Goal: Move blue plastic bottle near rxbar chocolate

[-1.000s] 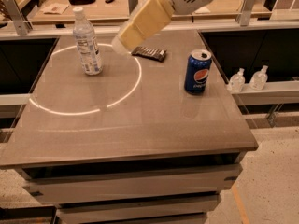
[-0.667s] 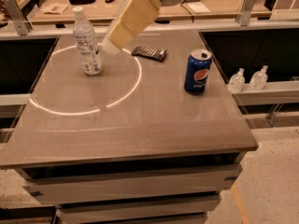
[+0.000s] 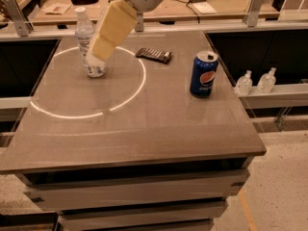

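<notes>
**Cream arm at the clear bottle, dark bar apart on the grey top**

The gripper [image 3: 97, 57] sits at the low end of a blocky, matte cream arm segment that slants down from a perforated white housing – it overlaps the middle of the blue plastic bottle [image 3: 84, 32], and whether it is released or clenched on it cannot be told. The bottle stands upright at about 10 o'clock on the table [image 3: 144, 129]: clear ribbed plastic, white cap, pale label whose print is unreadable. The rxbar chocolate [image 3: 153, 55] lies flat at 12 o'clock, a thin dark rectangle with a glossy wrapper and faint pale print – off to the bottle's 3 o'clock, apart from it. A blue Pepsi can [image 3: 203, 74], logo legible, stands at 2 o'clock near the right edge. The tabletop is smooth speckled grey with a thin bright ring [image 3: 137, 93] around the bottle. Two small clear pump bottles [image 3: 244, 83] stand on a ledge beyond the table's right side.
</notes>
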Controlling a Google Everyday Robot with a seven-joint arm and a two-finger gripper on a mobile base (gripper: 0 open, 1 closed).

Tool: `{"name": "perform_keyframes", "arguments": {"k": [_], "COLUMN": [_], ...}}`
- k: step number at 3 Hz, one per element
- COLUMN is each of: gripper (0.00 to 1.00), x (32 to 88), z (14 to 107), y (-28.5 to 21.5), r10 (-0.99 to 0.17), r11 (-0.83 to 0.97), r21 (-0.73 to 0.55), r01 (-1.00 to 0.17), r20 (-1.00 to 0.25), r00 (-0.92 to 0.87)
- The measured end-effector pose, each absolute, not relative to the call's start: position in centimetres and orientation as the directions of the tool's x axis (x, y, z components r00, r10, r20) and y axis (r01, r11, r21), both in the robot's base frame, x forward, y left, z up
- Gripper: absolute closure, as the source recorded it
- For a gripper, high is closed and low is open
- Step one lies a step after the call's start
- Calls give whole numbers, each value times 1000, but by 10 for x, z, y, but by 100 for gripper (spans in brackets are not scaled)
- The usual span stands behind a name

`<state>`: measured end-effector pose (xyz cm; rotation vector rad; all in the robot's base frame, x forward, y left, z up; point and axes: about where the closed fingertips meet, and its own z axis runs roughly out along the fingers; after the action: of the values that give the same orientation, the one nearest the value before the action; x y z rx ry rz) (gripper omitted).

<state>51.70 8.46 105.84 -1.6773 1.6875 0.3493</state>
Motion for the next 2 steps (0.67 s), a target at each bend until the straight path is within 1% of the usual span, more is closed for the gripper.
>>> {"name": "perform_keyframes", "arguments": {"k": [1, 2], "gripper": [0, 0], "x": [533, 553], "z": [1041, 1026], "y": [102, 110], "r10": [-812, -858], "r11": [158, 228], "r21": [-312, -376], "r01": [-937, -898], "r20": [-581, -514], "r00": [57, -3]}}
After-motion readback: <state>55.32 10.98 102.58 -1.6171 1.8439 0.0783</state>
